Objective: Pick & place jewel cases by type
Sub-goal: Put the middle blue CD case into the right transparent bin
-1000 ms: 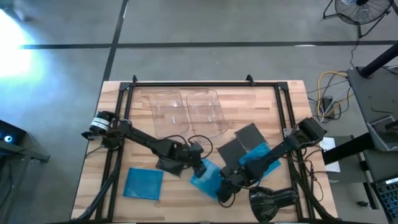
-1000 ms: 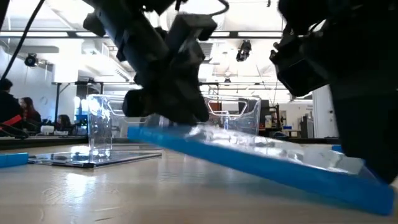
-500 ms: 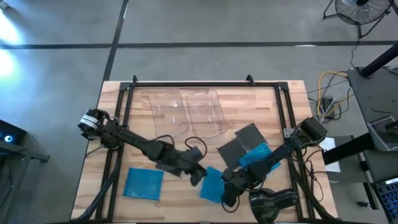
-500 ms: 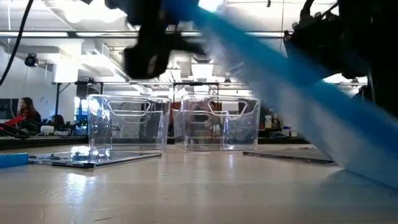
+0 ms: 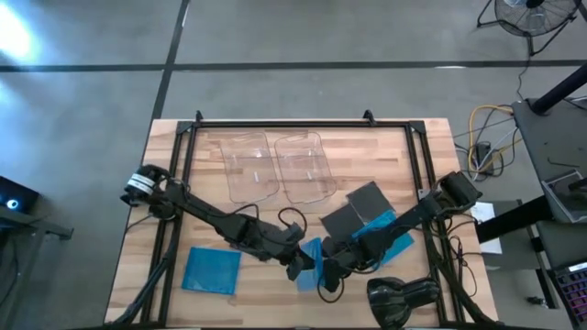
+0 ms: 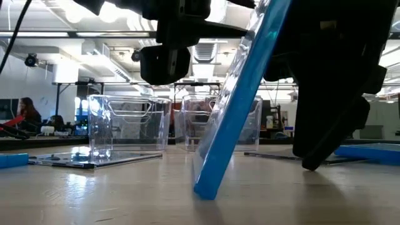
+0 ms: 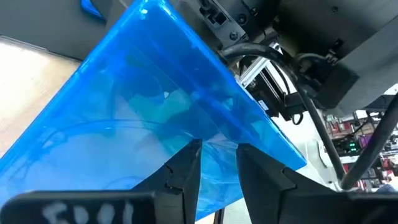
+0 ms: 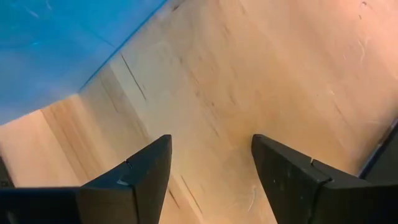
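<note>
Left tool (image 5: 295, 260) touches a blue jewel case (image 6: 234, 106), tilted steeply on edge, top cropped; right tool (image 8: 208, 163) gapes beside it.

Seen from above, two trays (image 5: 275, 165) sit side by side at the desk's (image 5: 211, 220) twelve o'clock. Three flat cases (image 5: 362, 213) overlap at four o'clock, one case (image 5: 212, 270) lies at seven, another (image 5: 309, 263) stands tilted at six.

A robotics lab or workshop, by the look of it: a wooden worktop (image 5: 174, 229) with a black metal frame (image 5: 284, 123) stands on bare grey concrete floor (image 5: 275, 37), a fan (image 5: 529, 14) and cables (image 5: 481, 137) alongside, strip-lit open hall with seated people (image 6: 25, 112), probably at workstations.
</note>
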Robot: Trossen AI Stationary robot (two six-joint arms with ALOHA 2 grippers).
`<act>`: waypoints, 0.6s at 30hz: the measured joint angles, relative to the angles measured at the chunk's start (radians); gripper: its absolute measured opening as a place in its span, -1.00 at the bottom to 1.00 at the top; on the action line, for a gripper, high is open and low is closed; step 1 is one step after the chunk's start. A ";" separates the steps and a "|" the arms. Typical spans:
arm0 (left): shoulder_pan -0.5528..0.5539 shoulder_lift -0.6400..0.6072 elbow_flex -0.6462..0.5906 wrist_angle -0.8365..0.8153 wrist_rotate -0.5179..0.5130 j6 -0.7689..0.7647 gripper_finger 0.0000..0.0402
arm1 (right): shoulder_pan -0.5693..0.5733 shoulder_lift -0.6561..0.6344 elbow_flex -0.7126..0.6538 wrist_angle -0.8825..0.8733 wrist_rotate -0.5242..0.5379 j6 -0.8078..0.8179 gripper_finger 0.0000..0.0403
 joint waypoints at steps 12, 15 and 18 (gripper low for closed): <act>-0.057 -0.007 -0.023 -0.319 -0.006 0.083 -0.55 | 0.010 -0.106 0.004 0.014 0.044 -0.047 0.10; -0.061 0.012 -0.051 -0.270 -0.009 0.072 -0.55 | -0.003 -0.138 0.004 0.015 0.042 -0.050 0.10; -0.060 0.022 -0.070 -0.180 -0.051 0.066 -0.55 | -0.014 -0.160 0.003 0.012 0.036 -0.033 0.10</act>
